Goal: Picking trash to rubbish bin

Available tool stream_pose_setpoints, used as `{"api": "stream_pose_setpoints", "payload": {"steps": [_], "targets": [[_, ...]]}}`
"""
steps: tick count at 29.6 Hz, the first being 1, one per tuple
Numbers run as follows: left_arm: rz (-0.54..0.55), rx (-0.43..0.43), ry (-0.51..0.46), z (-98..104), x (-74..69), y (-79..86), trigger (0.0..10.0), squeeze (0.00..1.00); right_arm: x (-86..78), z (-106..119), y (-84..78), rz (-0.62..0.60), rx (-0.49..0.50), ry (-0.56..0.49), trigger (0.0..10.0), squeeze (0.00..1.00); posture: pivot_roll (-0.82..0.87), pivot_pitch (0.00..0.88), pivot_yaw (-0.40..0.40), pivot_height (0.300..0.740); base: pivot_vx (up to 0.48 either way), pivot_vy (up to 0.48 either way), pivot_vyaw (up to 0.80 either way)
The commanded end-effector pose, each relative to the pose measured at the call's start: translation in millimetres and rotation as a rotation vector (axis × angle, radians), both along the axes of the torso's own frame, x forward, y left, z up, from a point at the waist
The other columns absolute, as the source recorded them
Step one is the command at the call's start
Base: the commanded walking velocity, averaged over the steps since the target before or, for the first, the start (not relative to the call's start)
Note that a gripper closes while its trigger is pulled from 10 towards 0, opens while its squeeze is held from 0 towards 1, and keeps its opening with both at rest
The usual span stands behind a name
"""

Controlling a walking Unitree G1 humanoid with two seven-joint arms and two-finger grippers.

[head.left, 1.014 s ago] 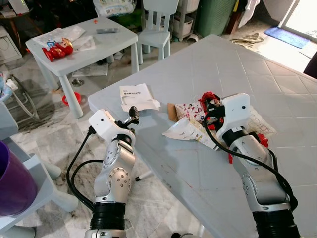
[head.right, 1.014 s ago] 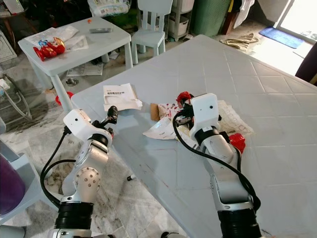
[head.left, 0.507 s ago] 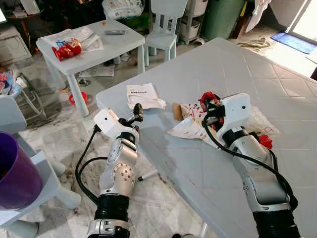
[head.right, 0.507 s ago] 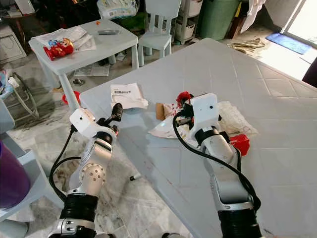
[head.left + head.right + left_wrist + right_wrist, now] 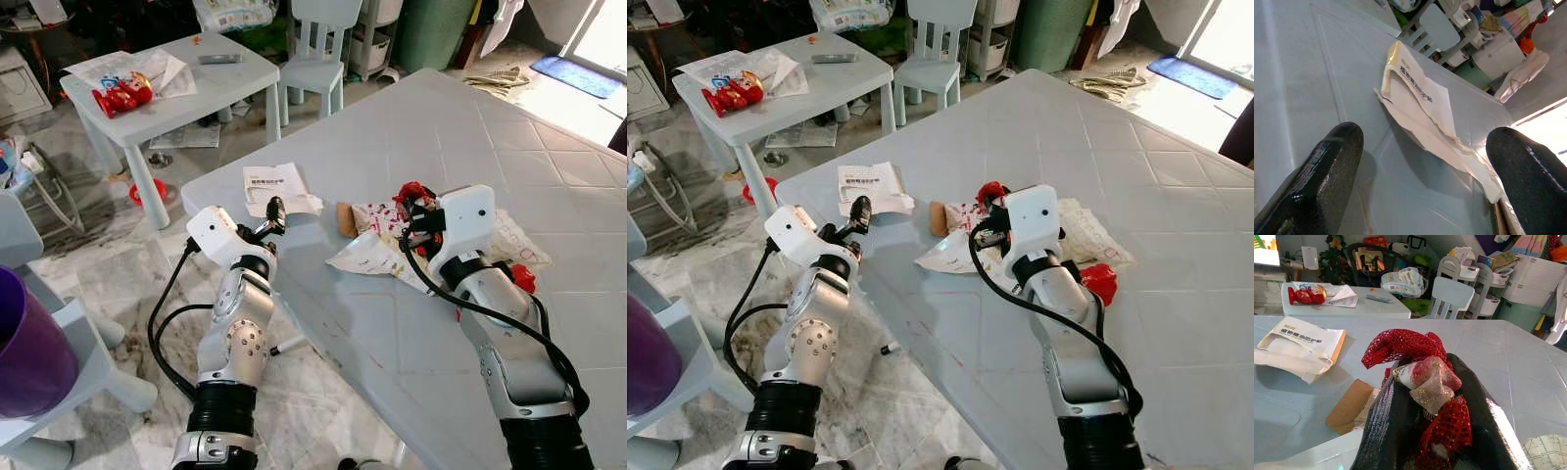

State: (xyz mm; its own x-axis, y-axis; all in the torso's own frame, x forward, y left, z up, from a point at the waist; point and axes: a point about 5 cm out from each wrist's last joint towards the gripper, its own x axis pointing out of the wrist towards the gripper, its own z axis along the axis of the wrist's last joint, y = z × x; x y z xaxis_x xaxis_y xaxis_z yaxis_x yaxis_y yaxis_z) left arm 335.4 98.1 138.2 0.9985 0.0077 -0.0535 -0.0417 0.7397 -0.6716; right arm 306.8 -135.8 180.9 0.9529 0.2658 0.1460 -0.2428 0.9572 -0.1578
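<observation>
Jaws of my right gripper point(image 5: 1435, 426) pinch red mesh trash point(image 5: 1400, 345); left gripper point(image 5: 1425, 161), jaws wide and empty, faces torn envelope point(image 5: 274, 188) near the tabletop point(image 5: 549, 147) corner. I'd close low.

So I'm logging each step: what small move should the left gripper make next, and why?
Probably ease the left gripper forward over the white paper envelope: its fingers are open, pointing at it on the grey table, while the right gripper already holds red mesh netting.
</observation>
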Motion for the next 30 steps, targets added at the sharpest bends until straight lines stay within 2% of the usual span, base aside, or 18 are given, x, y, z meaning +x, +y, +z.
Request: {"api": "stream_pose_setpoints", "payload": {"steps": [1, 9, 19, 20, 21, 22, 23, 30], "targets": [[-0.029, -0.031, -0.01, 6, 6.2, -13.9, 10.0, 0.0, -1.8, 1, 0.8, 0.006, -0.002, -0.005, 0.0, 0.0, -0.03, 0.123, -0.085, 0.74, 0.0, 0.0, 0.0], [-0.071, -0.031, -0.05, 15, 23.1, -17.6, 10.0, 0.0, -2.3, 2, -0.8, 0.001, -0.005, -0.006, 0.0, 0.0, -0.05, 0.126, -0.088, 0.74, 0.0, 0.0, 0.0], [-0.1, -0.039, -0.072, 21, 34.0, -20.0, 10.0, 0.0, -2.8, 2, -1.4, -0.003, -0.007, -0.005, 0.0, 0.0, -0.05, 0.129, -0.086, 0.74, 0.0, 0.0, 0.0], [-0.124, -0.053, -0.076, 21, 35.3, -23.1, 9.2, 0.0, -2.7, 2, -1.1, -0.002, -0.007, -0.006, 0.0, 0.0, -0.05, 0.129, -0.086, 0.74, 0.0, 0.0, 0.0], [-0.132, -0.054, -0.075, 20, 35.6, -24.6, 2.7, 0.0, -2.6, 2, -1.1, -0.002, -0.006, -0.006, 0.0, 0.0, -0.05, 0.13, -0.086, 0.74, 0.0, 0.0, 0.0], [-0.137, -0.053, -0.075, 20, 35.8, -25.6, 2.7, 0.0, -2.6, 2, -1.0, -0.002, -0.006, -0.006, 0.0, 0.0, -0.05, 0.13, -0.086, 0.74, 0.0, 0.0, 0.0], [-0.141, -0.053, -0.076, 20, 36.0, -26.5, 0.0, 0.0, -2.5, 3, -1.0, -0.002, -0.006, -0.007, 0.0, 0.0, -0.05, 0.131, -0.086, 0.74, 0.0, 0.0, 0.0], [-0.178, -0.098, -0.075, 16, 33.5, -33.9, 0.0, 0.0, -2.5, 3, -0.6, -0.002, -0.006, -0.006, 0.0, 0.0, -0.05, 0.133, -0.085, 0.74, 0.0, 0.0, 0.0]]}}
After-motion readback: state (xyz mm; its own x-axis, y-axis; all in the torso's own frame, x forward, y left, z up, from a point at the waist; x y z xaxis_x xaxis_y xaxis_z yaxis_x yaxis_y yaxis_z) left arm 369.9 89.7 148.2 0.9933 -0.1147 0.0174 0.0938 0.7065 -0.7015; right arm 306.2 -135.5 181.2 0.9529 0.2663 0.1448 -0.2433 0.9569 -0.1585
